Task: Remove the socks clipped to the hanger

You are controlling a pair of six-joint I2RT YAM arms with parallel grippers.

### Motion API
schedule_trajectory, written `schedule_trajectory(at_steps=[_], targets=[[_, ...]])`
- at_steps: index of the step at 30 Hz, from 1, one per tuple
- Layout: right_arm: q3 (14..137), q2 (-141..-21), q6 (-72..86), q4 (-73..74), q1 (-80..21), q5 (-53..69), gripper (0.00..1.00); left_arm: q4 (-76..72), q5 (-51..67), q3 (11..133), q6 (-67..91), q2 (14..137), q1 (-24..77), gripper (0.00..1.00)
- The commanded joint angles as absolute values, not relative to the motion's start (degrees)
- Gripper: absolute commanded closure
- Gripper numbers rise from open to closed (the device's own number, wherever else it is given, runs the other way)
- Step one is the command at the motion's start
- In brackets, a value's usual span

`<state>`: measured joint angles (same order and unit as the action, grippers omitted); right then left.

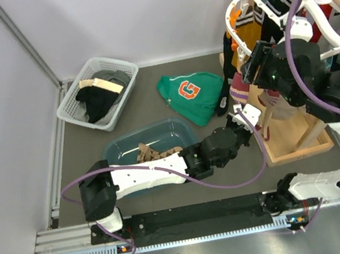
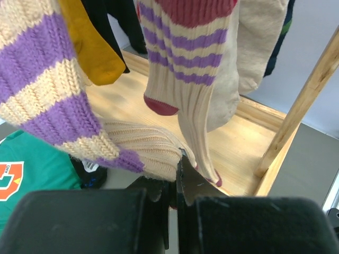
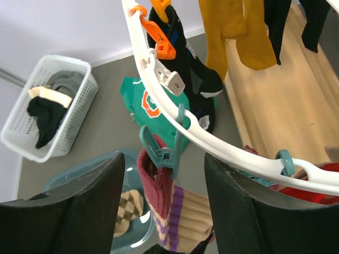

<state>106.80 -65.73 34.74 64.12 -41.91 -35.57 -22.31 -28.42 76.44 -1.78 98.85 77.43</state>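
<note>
Left gripper point(image 2: 177, 170): jaws closed, pinching the ribbed cream fabric of a striped sock point(image 2: 58, 106), cream and purple, which hangs over the wooden stand point(image 2: 249, 145).

Right gripper point(image 3: 163, 174): jaws spread wide, one on each side of a teal clip point(image 3: 159, 153), touching nothing.

Teal clip: on the white hanger point(image 3: 175, 114), holding a maroon-cuffed sock point(image 3: 153, 182).

Also on the hanger: mustard socks point(image 3: 233, 26) and a black sock point(image 3: 180, 47).

Floor: an argyle sock point(image 1: 154, 151) in a teal tub point(image 1: 121, 147), with a green sweatshirt point(image 1: 194, 96) and a white basket point(image 1: 74, 104) beyond.
</note>
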Motion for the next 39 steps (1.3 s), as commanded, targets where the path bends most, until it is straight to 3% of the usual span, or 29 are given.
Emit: schedule_trajectory(at_steps=[1,15,18,28,39], targets=[[106.35,-66.44,34.81,61.17,-43.68,-41.91,0.40,-25.75,-29.71,77.87,-2.90,97.12,78.05,1.00],[108.19,-70.40,33.49,61.61,-44.47,-47.11,0.53,-25.84,-29.71,78.05,-3.08,97.29,78.22,1.00],[107.58,-70.49,33.31,61.17,-44.47,-47.72,0.60,-26.01,-29.71,77.87,-2.99,97.29,78.31,1.00],[105.73,-69.70,32.96,59.50,-44.56,-48.52,0.97,-26.10,-30.06,77.70,-2.90,97.03,78.49,1.00],[101.08,-65.92,31.38,53.53,-44.56,-46.41,1.00,-26.72,-34.27,66.46,-0.18,88.70,78.49,1.00]])
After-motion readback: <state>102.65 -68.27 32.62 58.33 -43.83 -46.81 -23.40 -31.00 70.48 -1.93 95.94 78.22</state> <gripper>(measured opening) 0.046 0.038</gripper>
